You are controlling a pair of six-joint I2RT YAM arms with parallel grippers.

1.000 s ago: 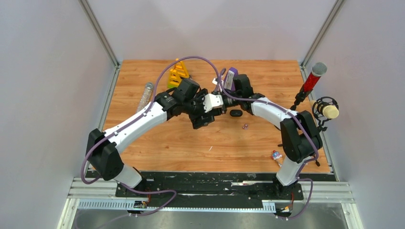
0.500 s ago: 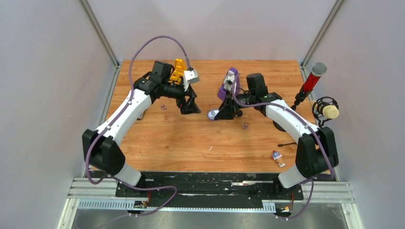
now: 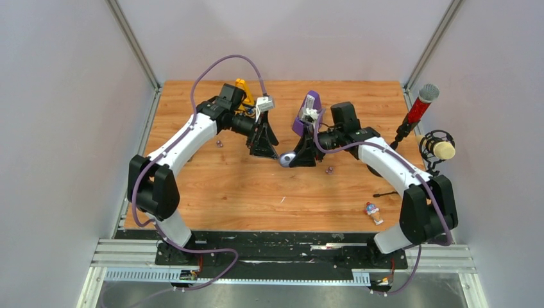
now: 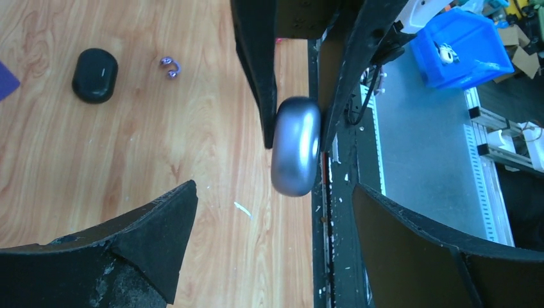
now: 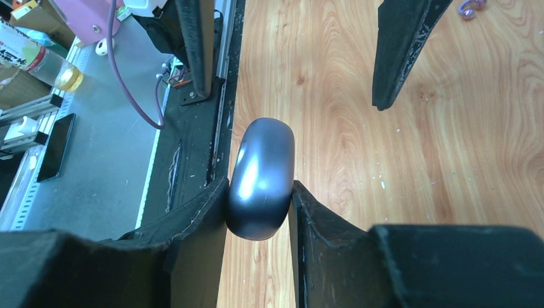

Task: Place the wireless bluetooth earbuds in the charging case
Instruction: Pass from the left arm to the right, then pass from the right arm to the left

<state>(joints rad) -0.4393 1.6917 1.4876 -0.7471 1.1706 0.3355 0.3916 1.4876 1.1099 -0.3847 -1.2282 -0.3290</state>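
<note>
right tool [image 3: 296, 158]: clenched on a pale grey oval lump [image 4: 295, 144], pinched across its narrow sides (this is not the thing the task asks for).
left tool [image 3: 264, 149]: released, its fingers spread wide with nothing between them, pointed at the lump and close to the right tool.
charging case [image 4: 95, 75]: a small black oval lying on the bench [image 3: 212, 192], apart from both tools and apparently shut, with two purple beads [image 4: 170, 66] near it.
risk, slip: the lump is smooth and rounded and only its edges are gripped, so a nudge or a tighter squeeze could likely pop it out sideways.
risk, clash: the two tools face each other at close range (fingers almost interleaved), so a further approach could knock the lump or bring finger against finger.
risk, wrong thing: with the right tool busy on the lump, neither tool is free at the charging case, so the task looks no nearer done.
hidden, earbuds: no black earbuds show in any view (inside the charging case or behind an arm, I cannot tell).
hidden, overhead: from above the charging case cannot be made out; only the left wrist view shows it.
height: the lump hangs well above the bench.
</note>
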